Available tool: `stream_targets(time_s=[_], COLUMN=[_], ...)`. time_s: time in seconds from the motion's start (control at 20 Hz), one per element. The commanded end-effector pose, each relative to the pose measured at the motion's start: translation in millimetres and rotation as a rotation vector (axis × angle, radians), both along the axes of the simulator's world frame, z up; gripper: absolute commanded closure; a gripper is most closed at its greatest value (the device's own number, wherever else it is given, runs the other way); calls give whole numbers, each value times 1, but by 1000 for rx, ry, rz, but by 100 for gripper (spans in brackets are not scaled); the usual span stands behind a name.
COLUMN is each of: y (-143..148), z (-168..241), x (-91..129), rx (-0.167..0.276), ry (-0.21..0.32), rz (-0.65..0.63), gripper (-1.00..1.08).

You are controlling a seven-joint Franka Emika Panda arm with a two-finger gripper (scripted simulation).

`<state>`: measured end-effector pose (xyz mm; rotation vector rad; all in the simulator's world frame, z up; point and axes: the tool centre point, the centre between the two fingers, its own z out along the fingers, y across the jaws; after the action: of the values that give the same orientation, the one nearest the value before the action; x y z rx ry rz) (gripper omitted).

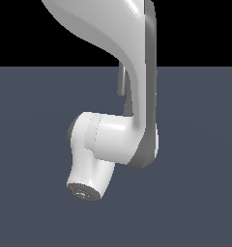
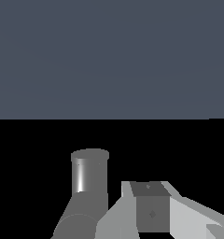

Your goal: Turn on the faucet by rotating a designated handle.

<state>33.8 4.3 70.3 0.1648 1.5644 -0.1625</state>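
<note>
In the exterior view my white arm (image 1: 132, 96) covers nearly all of the faucet. Only a narrow grey strip of the faucet (image 1: 122, 81) shows beside the arm's edge. In the wrist view a grey metallic cylinder of the faucet (image 2: 89, 175) stands upright close beside my gripper (image 2: 149, 187). Which part of the faucet it is I cannot tell. The fingers (image 2: 152, 207) show as one block with no gap between them and nothing held. They sit beside the cylinder, and contact cannot be told. The thin handle is not visible in either view.
A flat dark blue-grey floor (image 1: 36, 193) spreads all around, with black background above it. The arm's wrist joint (image 1: 86, 185) hangs low at the exterior view's left of the faucet.
</note>
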Motion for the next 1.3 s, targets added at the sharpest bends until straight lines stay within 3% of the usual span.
stream_targets(time_s=[0.0, 0.7, 0.75, 1.25], y=[0, 13, 9, -2], z=[0, 40, 31, 71], x=[0, 3, 2, 0], rx=[1, 1, 0, 0], ry=[0, 0, 11, 3], rz=[0, 0, -5, -1], gripper=[108, 108, 108, 108])
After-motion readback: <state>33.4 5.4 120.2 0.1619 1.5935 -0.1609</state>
